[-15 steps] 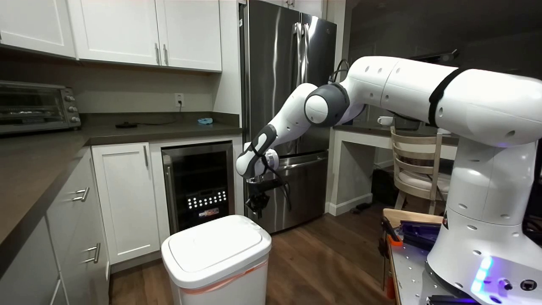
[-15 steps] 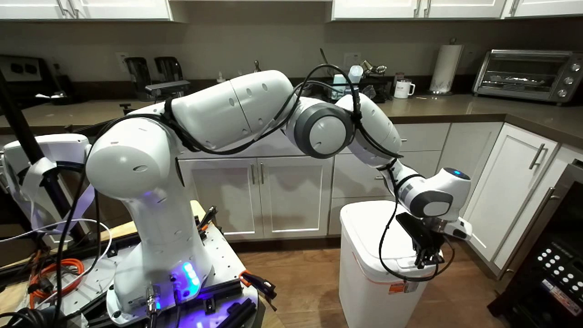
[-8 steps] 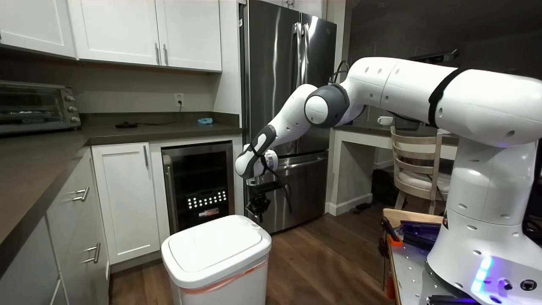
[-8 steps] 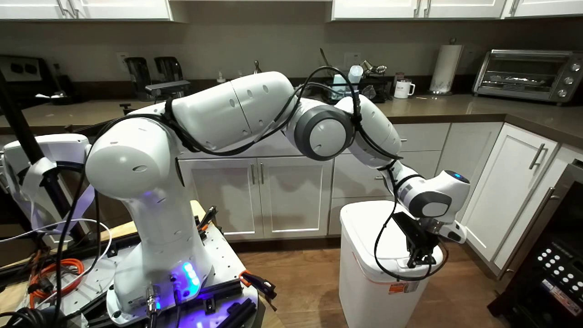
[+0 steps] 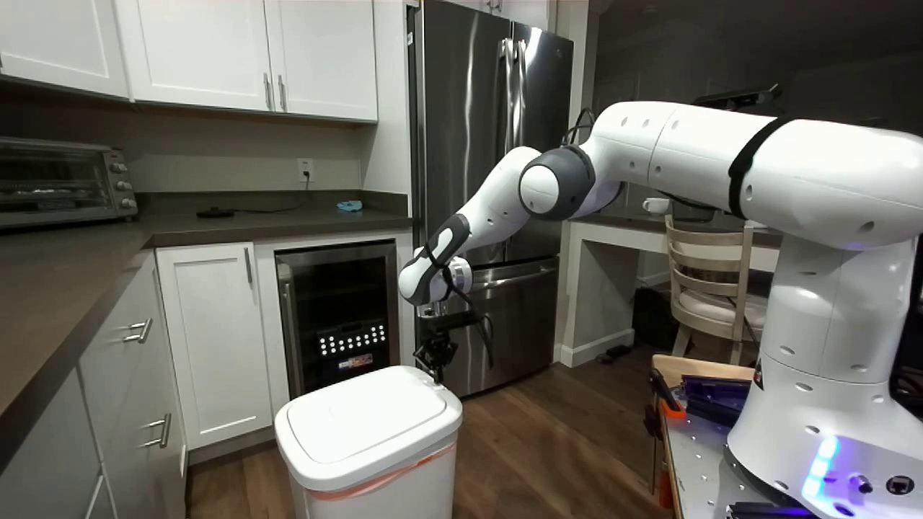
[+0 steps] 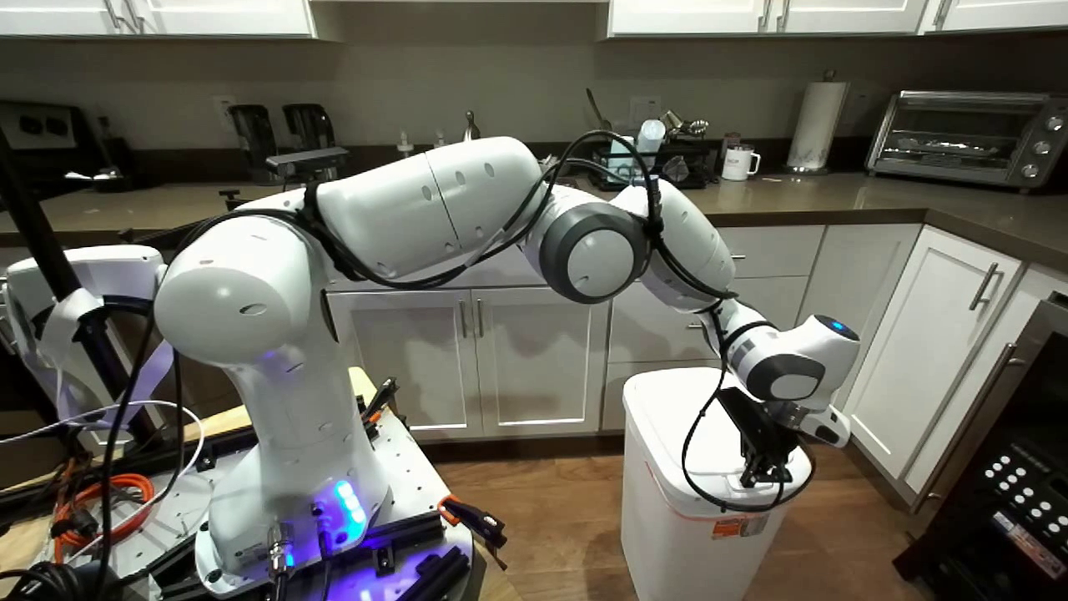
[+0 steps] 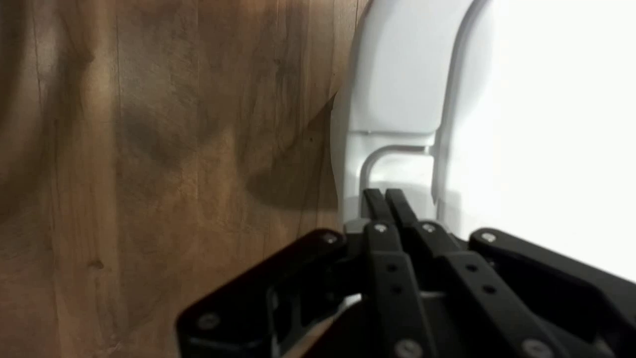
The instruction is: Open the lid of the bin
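The white bin [image 5: 382, 497] stands on the wood floor and also shows in an exterior view [image 6: 676, 526]. Its flat white lid [image 5: 364, 414] lies closed on top, in both exterior views [image 6: 680, 409]. In the wrist view the lid [image 7: 551, 124] fills the right side, with a small recessed tab [image 7: 405, 171] in the rim beside it. My gripper [image 7: 384, 193] points down over this tab, its two black fingertips almost together with nothing between them. In both exterior views the gripper [image 5: 437, 375] is at the bin's end by the rim [image 6: 763, 481]. Whether the fingertips touch the tab cannot be told.
A black cable loop [image 6: 692, 467] hangs from the wrist beside the bin. White cabinets [image 5: 213, 339] and a dark glass-front cooler [image 5: 339, 310] stand behind the bin. A steel fridge [image 5: 497, 324] is behind the arm. The arm's base table [image 6: 417, 492] holds tools.
My gripper has shifted a little sideways at the bin's end, over the rim. The bin and lid have not moved.
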Controlling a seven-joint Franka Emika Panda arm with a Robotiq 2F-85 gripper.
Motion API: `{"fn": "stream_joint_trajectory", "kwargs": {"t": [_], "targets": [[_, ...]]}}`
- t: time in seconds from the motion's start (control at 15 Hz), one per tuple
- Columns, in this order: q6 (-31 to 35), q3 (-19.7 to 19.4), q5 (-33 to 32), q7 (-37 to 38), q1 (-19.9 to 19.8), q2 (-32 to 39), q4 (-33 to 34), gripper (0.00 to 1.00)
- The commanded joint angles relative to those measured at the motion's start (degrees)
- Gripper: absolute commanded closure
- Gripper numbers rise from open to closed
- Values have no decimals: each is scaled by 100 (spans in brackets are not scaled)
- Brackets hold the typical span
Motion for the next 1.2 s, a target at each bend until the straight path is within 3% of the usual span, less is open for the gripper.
{"fn": "stream_joint_trajectory", "kwargs": {"t": [0.0,0.47,0.8,1.13], "targets": [[47,204,219,-207,-272,259,256,100],[-212,499,424,-162,-644,-134,390,98],[-405,593,441,45,-587,-596,566,98],[-1460,473,341,673,-394,-1121,372,99]]}}
